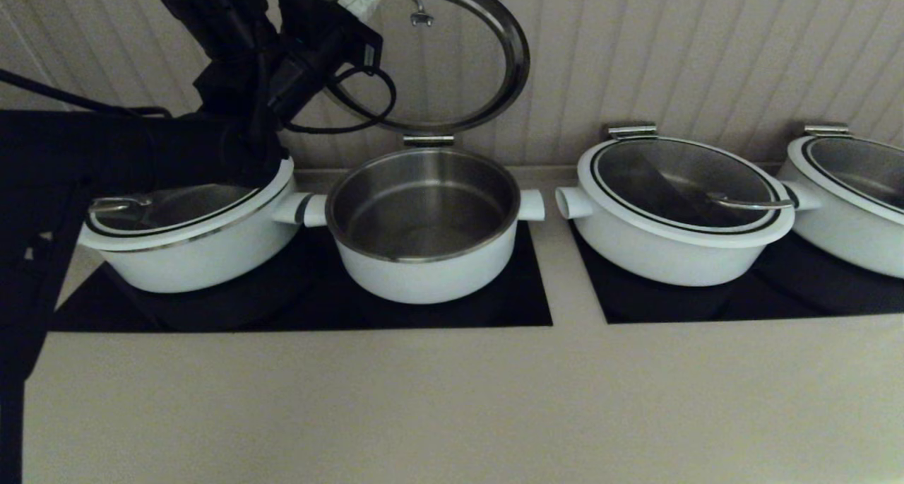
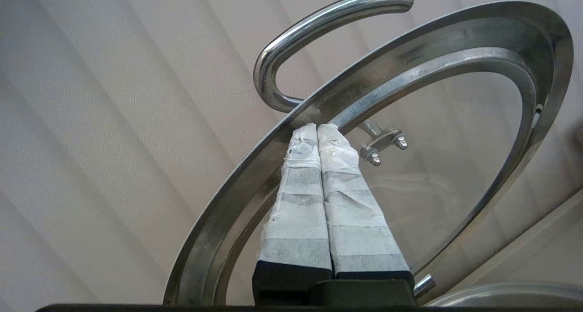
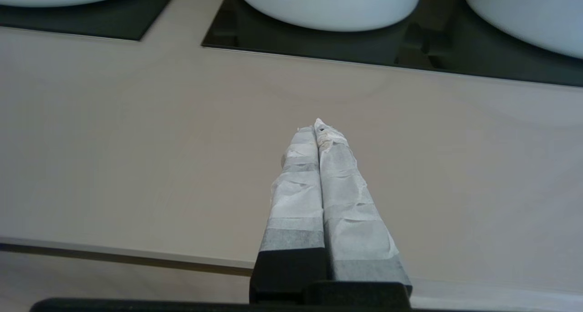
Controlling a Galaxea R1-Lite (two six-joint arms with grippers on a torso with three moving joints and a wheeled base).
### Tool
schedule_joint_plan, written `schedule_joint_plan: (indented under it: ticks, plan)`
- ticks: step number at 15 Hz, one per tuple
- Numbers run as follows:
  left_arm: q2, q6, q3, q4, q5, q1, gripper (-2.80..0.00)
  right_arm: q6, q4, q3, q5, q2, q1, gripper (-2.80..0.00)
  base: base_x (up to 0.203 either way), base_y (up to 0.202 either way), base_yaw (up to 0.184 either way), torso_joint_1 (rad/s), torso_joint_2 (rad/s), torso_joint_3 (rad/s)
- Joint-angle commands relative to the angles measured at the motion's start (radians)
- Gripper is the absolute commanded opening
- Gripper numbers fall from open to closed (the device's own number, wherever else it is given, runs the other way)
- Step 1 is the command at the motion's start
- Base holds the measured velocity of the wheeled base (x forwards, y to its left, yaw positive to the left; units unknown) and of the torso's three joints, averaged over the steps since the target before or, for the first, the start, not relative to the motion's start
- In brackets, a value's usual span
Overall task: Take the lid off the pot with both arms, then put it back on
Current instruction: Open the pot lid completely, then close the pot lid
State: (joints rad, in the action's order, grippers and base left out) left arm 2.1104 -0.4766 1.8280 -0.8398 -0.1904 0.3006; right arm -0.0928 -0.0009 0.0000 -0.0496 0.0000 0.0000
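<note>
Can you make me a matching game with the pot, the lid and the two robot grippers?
Things:
1. pot
2. lid
3. left gripper
4. right gripper

States:
A. shut, over the bare counter
B. tipped up against the wall
C. open, steel inside showing
D. shut, tips at the lid's metal rim

Pairs: 1-C, 2-B, 3-D, 4-A

Three lidded white pans (image 1: 674,215), countertop (image 1: 452,399)

Dim, warm-tinted head view with soft shadows; brighter, sharp wrist views, glare on the lid (image 2: 455,61) rim.
</note>
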Motion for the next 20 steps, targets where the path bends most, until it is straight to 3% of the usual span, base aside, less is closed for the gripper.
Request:
schedule_joint_plan:
  ticks: [1,7,14,17,20]
  plan:
    - [0.000,-0.002,-0.006,0.004,-0.001,0.000,-2.80,-0.001,-0.001,0.000,-0.001,0.002,0.000,-2.80,0.000,0.000,0.000,0.000,0.00,0.000]
    - [-0.025,-0.004,-0.058,0.011,-0.001,0.000,-2.80,-0.001,-0.001,0.000,-0.001,0.002,0.000,-2.80,0.000,0.000,0.000,0.000,0.00,0.000]
    - [-0.145,-0.004,-0.328,0.014,-0.002,0.000,-2.80,-0.001,-0.001,0.000,-0.001,0.002,0.000,-2.80,0.000,0.000,0.000,0.000,0.00,0.000]
    - [-0.192,-0.001,-0.389,0.019,-0.002,-0.001,-2.80,-0.001,-0.001,0.000,-0.001,0.002,0.000,-2.80,0.000,0.000,0.000,0.000,0.00,0.000]
    - [-0.237,-0.001,-0.385,0.110,-0.001,-0.016,-2.80,-0.001,-0.001,0.000,-0.001,0.002,0.000,-2.80,0.000,0.000,0.000,0.000,0.00,0.000]
